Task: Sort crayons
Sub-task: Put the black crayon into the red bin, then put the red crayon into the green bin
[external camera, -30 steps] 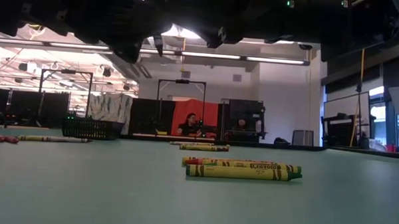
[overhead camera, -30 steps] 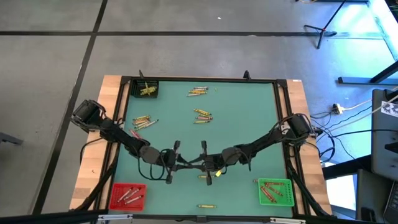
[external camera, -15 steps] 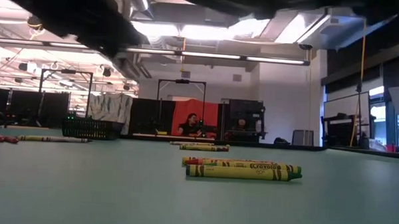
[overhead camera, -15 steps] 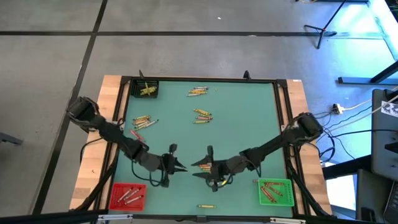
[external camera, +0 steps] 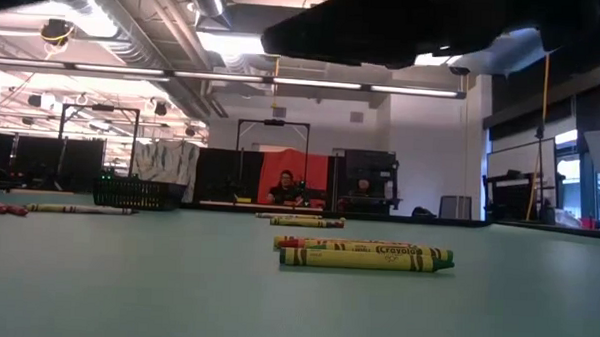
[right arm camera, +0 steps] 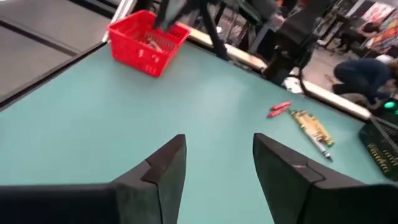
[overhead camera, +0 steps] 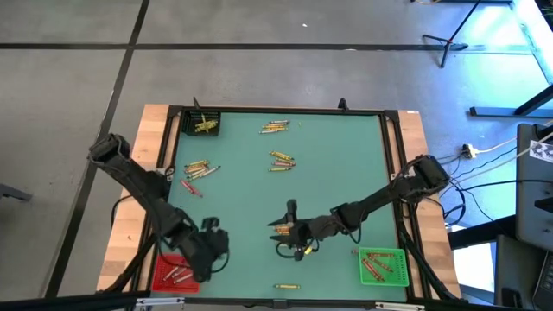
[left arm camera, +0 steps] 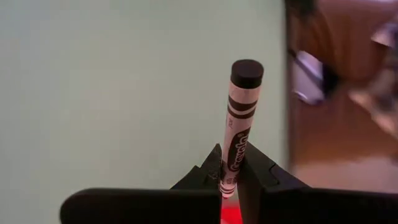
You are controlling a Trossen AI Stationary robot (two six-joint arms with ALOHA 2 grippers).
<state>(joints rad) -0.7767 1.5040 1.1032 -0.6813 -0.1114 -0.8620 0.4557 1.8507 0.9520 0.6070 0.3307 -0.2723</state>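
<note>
Crayons: I see them scattered in small clusters on the green counter [overhead camera: 337, 155]; one group lies far centre [overhead camera: 275, 127], one mid-counter [overhead camera: 281, 161], one at the left [overhead camera: 199, 168], a single one near centre [overhead camera: 288, 286], and one is up in my left arm's grip [left arm camera: 238, 127].
Left fingers [left arm camera: 229, 175]: pinched shut on a black crayon that stands out past the tips; I have this arm over the near-left corner, at the red bin [overhead camera: 169, 275].
Right fingers [right arm camera: 215, 163]: part open and holding nothing; the arm hangs low over near-centre counter [overhead camera: 289, 238], with a yellowish crayon [overhead camera: 298, 251] just beside the tips.
Bins: red near left with a few crayons inside; green bin [overhead camera: 384, 265] near right with some in it; black bin [overhead camera: 200, 124] far left holding yellow ones.
Step in hand: I judge this as delivery of the black crayon to the red bin.
Next move, left: I need the tips squarely over the bin's opening before I let go, since the crayon sticks out long and could tip over the rim.
Next move, right: I would line the open fingers across the nearby crayon, lower, then close.
</note>
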